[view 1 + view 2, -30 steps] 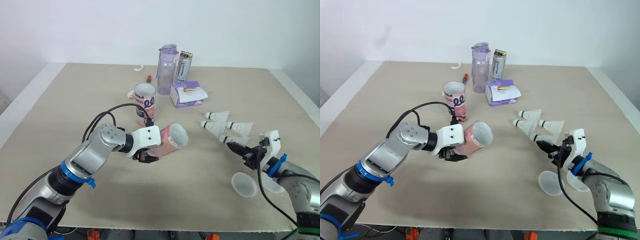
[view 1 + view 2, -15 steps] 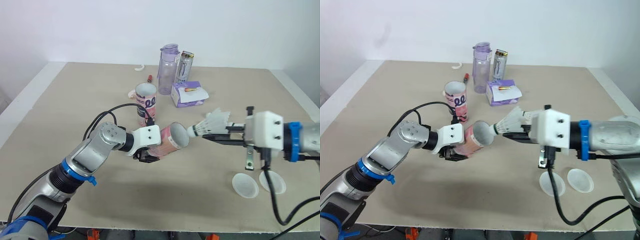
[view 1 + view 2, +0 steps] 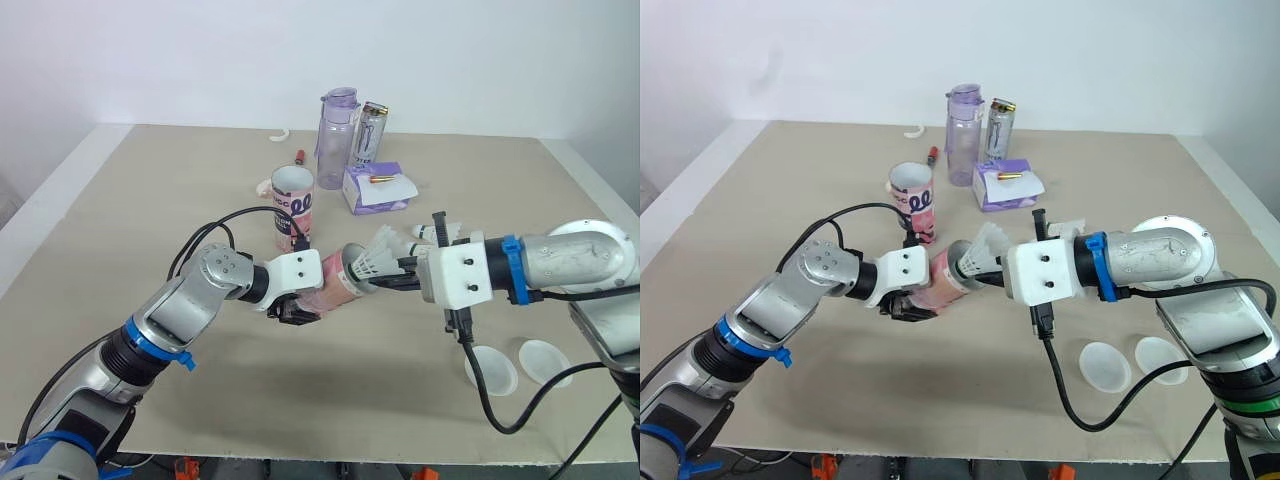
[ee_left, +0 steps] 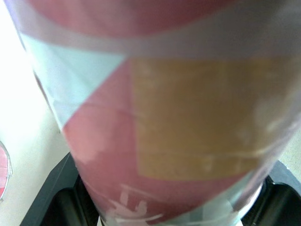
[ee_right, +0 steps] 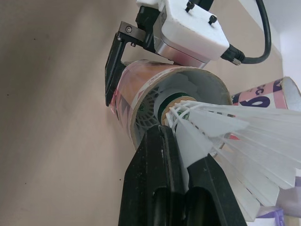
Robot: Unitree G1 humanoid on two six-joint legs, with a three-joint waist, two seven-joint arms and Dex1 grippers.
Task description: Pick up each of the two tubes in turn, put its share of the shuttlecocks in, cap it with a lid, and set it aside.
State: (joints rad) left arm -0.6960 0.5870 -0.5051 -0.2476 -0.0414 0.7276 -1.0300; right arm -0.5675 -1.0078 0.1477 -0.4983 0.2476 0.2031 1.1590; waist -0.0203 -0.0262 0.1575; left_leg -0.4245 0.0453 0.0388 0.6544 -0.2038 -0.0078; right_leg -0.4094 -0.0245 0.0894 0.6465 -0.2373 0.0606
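Note:
My left gripper (image 3: 293, 306) is shut on a pink tube (image 3: 334, 284), held tilted above the table with its open mouth turned to the right. My right gripper (image 3: 388, 282) is shut on a white shuttlecock (image 3: 371, 261) whose cork end sits in the tube's mouth (image 5: 178, 92), feathers (image 5: 221, 136) pointing out. A second pink tube (image 3: 292, 207) stands upright behind. More shuttlecocks (image 3: 1064, 231) lie behind the right arm. Two clear lids (image 3: 490, 369) (image 3: 545, 361) lie near the front right.
At the back stand a purple bottle (image 3: 335, 125) and a silver can (image 3: 368, 134), with a purple pack (image 3: 375, 190) in front of them. A red marker (image 3: 298, 157) and a white ring (image 3: 277, 135) lie at the back left.
My right gripper took a shuttlecock from the pile at the right and carried it left; its cork now sits in the mouth of the held tube. The left arm stayed still.

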